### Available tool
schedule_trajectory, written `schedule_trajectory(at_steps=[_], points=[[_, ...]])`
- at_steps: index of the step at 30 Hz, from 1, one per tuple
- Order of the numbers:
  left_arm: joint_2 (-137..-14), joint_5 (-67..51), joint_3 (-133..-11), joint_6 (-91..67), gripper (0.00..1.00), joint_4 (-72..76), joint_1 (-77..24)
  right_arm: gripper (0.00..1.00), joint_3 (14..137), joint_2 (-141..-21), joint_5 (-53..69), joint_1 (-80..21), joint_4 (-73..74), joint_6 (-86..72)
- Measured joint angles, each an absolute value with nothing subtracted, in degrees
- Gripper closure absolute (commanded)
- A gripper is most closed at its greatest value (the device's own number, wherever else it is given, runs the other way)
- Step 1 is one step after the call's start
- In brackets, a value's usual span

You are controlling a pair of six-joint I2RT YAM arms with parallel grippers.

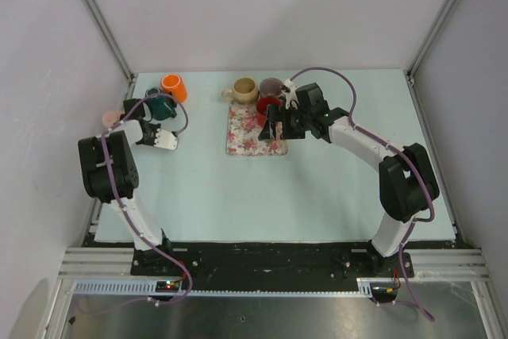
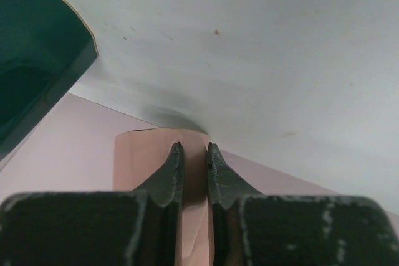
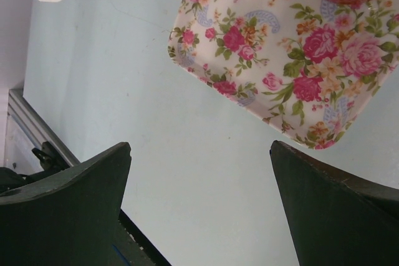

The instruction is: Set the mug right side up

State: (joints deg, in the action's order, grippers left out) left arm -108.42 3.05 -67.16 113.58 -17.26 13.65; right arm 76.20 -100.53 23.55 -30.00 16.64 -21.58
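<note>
Your left claw (image 2: 193, 149) is clenched on the pink mug's (image 2: 132, 161) wall at its four o'clock, while your right claw (image 3: 201, 147) hangs released, well apart.

Pinched in the left tool (image 2: 193, 149), whose dark fingers (image 2: 168, 175) look matt and scuffed, the pink mug (image 2: 134, 160) is smooth and dull. Beside it a teal mug (image 2: 31, 60) shines glossy. Ahead of the right tool (image 3: 201, 147), the floral tray (image 3: 280, 60) looks glossy on the matt bench (image 3: 156, 172).
</note>
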Motion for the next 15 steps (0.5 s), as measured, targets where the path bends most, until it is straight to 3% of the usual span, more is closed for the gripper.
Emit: schedule_trajectory(at_steps=[15], points=[[-101.5, 5.6, -56.9, 114.0, 1.00, -14.7, 8.7, 0.01, 76.2, -100.5, 27.4, -29.7, 13.1, -23.6]])
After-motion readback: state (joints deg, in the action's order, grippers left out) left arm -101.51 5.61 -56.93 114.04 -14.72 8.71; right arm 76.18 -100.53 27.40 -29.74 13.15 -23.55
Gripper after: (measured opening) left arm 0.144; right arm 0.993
